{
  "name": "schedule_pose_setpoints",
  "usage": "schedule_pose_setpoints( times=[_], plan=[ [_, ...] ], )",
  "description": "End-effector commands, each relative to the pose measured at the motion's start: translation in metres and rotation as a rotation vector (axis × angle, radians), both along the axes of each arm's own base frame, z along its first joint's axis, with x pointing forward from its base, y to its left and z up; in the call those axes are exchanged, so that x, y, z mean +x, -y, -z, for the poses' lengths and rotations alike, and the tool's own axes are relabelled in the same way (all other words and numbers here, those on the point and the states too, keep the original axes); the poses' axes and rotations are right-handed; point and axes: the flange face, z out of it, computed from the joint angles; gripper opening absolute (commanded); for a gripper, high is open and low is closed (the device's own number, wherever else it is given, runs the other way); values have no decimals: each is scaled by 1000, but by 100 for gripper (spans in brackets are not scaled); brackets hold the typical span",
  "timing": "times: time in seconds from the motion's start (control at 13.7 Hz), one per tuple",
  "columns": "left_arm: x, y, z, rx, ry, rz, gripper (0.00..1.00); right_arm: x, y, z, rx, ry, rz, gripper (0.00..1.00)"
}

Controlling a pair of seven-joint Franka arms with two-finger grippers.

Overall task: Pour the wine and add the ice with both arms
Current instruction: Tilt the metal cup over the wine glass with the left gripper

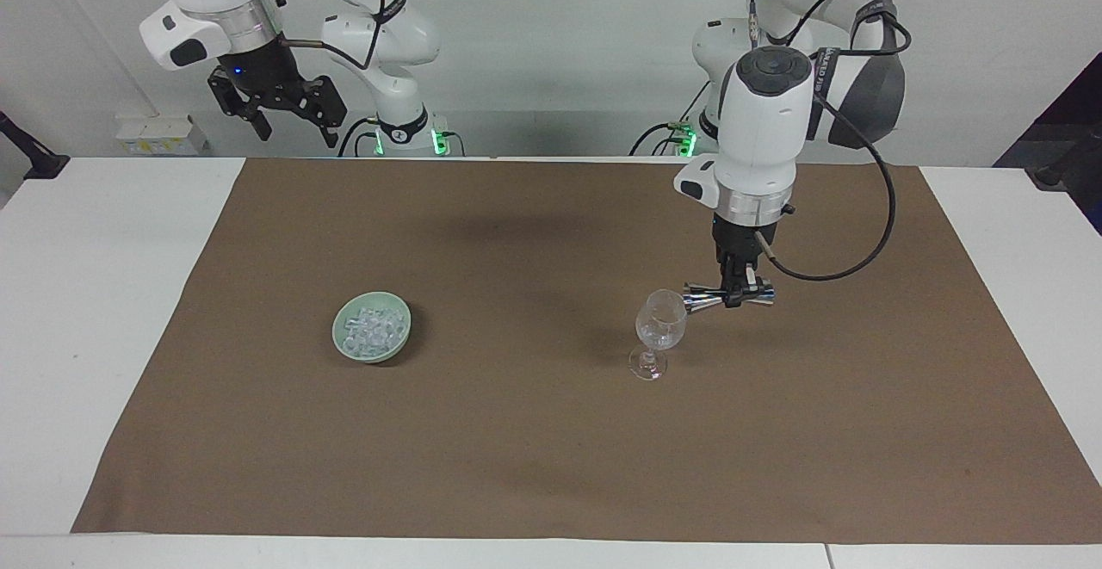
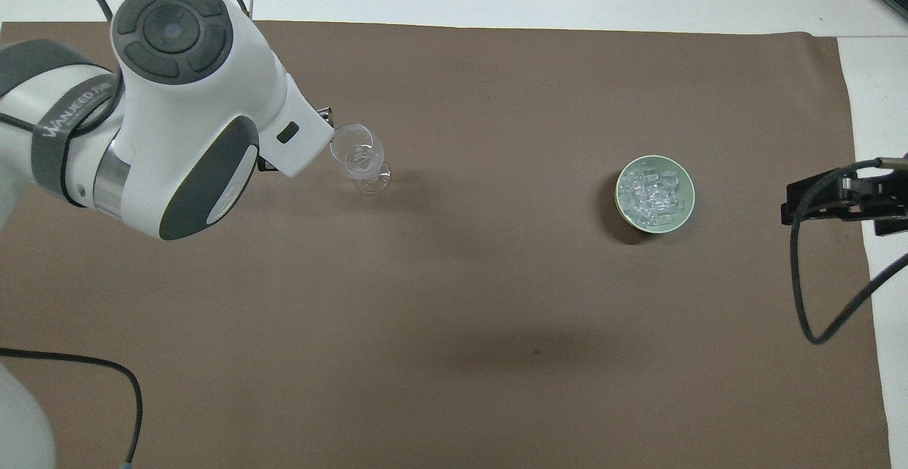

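Left gripper (image 1: 733, 293): clamped on metal jigger (image 1: 727, 295) held sideways beside wine glass (image 1: 659, 328) rim. Right gripper (image 1: 293, 121): jaws apart, waiting aloft. Ice (image 1: 373, 329) in green bowl (image 1: 343, 341).

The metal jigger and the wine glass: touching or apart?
Cannot tell: in the facing view the metal jigger reaches the wine glass rim, with no plain gap or contact.

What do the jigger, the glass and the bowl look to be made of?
Jigger, held sideways in the left gripper: polished metal, likely steel, given its mirror-like silver shine. Glass: clear glass or hard plastic; the brown mat shows through it. Bowl: pale green with a smooth, even surface, perhaps glazed ceramic or plastic; the look leaves that open.
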Motion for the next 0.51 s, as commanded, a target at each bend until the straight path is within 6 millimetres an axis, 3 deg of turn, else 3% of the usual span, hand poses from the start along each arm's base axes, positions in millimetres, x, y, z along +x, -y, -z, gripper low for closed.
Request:
schedule_pose_setpoints(
  times=[0.0,0.44],
  plan=[
    [-6,4,-14,63,26,-3,0,-5,4,-1,24,1,-1,100],
    [-12,26,-15,116,66,39,0,-5,4,-1,24,1,-1,100]
  ],
)
